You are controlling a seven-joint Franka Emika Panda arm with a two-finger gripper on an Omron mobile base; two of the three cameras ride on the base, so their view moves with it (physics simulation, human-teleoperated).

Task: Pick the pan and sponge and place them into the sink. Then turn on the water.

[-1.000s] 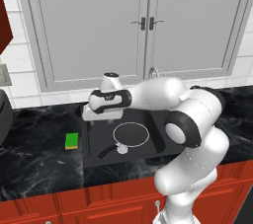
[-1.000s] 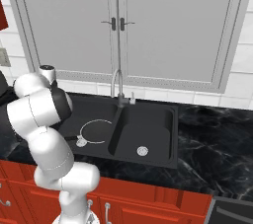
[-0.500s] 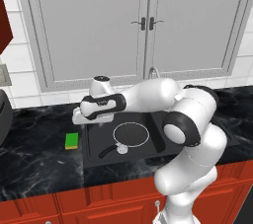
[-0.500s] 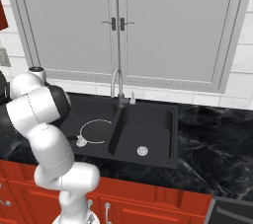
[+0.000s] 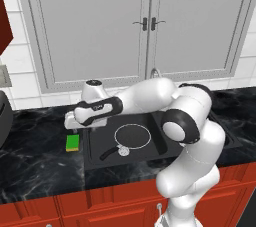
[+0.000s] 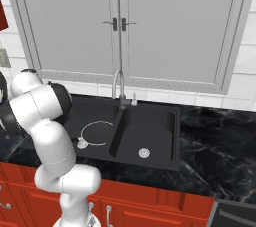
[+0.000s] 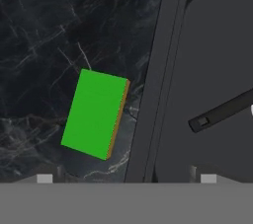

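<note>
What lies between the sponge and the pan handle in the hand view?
In the hand view, a strip of bare black counter and the sink's rim lie between the sponge and the pan handle; nothing else.

I saw a glossy black marble counter [image 7: 44, 30], a matt black sink [image 6: 165, 121], a flat matt green sponge [image 7: 95, 112], the pan [image 5: 132, 135] with its thin silvery metal rim, and a grey metal faucet [image 6: 119, 87]
</note>
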